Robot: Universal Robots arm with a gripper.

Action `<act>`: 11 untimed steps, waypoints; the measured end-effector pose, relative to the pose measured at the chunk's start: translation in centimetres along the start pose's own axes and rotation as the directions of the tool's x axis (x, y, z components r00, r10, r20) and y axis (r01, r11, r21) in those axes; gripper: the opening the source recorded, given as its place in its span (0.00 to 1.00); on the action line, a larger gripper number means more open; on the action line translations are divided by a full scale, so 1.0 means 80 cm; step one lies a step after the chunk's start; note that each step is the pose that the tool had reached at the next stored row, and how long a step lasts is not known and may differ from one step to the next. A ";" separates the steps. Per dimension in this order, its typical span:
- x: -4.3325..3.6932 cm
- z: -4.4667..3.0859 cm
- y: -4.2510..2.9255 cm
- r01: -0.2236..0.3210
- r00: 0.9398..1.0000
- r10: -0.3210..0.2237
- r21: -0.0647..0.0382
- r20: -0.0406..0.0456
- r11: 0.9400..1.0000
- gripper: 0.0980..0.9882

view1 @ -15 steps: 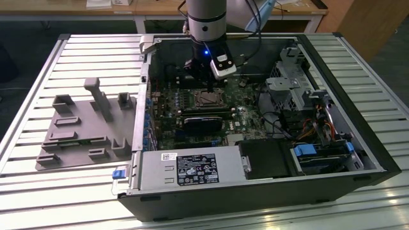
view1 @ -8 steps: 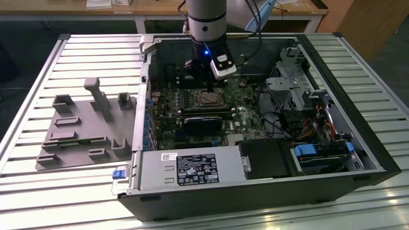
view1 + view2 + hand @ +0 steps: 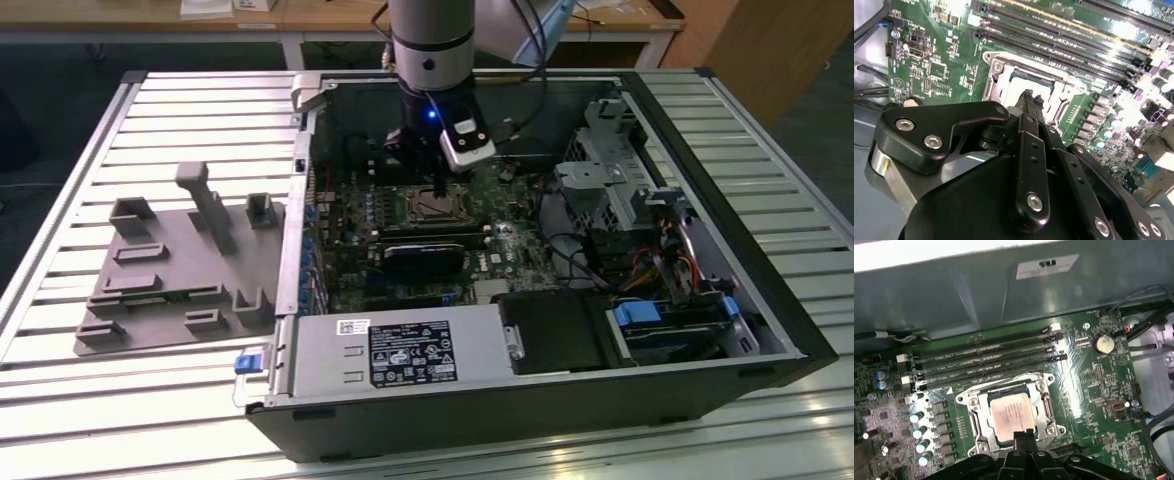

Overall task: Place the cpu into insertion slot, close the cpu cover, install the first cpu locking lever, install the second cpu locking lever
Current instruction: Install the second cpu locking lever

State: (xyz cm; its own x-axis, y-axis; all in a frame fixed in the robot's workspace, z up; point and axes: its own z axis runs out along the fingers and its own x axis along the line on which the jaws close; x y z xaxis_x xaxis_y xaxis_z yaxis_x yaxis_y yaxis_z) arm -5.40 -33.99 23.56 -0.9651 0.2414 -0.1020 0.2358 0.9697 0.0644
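An open computer case [image 3: 694,330] lies on a slatted metal table [image 3: 134,400]. A robot arm's gripper [image 3: 437,178] hangs just above the insertion slot [image 3: 437,207] on the green motherboard [image 3: 514,250]. A grey fixture tray [image 3: 160,290] sits at the exterior view's left.

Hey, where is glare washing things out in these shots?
In the first wrist view, the cpu reflects pale light and the case wall's upper edge blows out white; in the second wrist view, glare streaks the memory slots; in the exterior view, the slatted table shines.
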 end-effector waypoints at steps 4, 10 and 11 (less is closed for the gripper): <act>-0.002 -0.0003 -0.0068 0.000 1.000 0.000 0.000 0.000 1.000 0.00; -0.005 -0.0007 -0.0185 0.000 1.000 0.000 0.000 0.000 1.000 0.00; -0.005 -0.0008 -0.0204 0.000 1.000 0.000 0.000 0.000 1.000 0.00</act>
State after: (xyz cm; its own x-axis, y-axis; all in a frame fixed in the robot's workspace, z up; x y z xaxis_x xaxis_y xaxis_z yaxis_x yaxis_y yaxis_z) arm -5.40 -35.67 23.56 -0.9651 0.2414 -0.1019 0.2357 0.9697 0.0644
